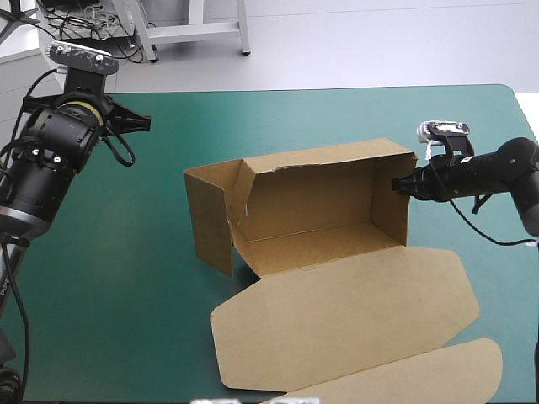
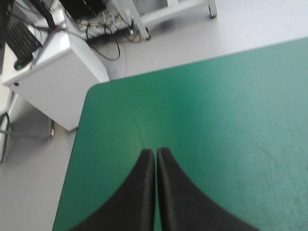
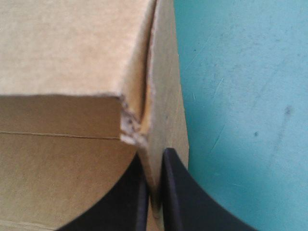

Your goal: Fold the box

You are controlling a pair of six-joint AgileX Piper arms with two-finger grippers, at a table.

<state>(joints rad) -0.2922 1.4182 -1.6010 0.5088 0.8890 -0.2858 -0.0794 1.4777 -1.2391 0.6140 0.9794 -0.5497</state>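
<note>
Black tubular arms (image 1: 42,168), black finned end effector (image 2: 155,153)

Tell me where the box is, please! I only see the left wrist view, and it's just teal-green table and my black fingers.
Observer: The box stands off to the right of your arm, with its walls raised and its top open.
Operator: Is the other arm touching it?
Observer: Yes, the right end effector is shut on the box's right end wall.
Operator: Is the lid on?
Observer: No, the lid lies flat toward the table's near edge.
</note>
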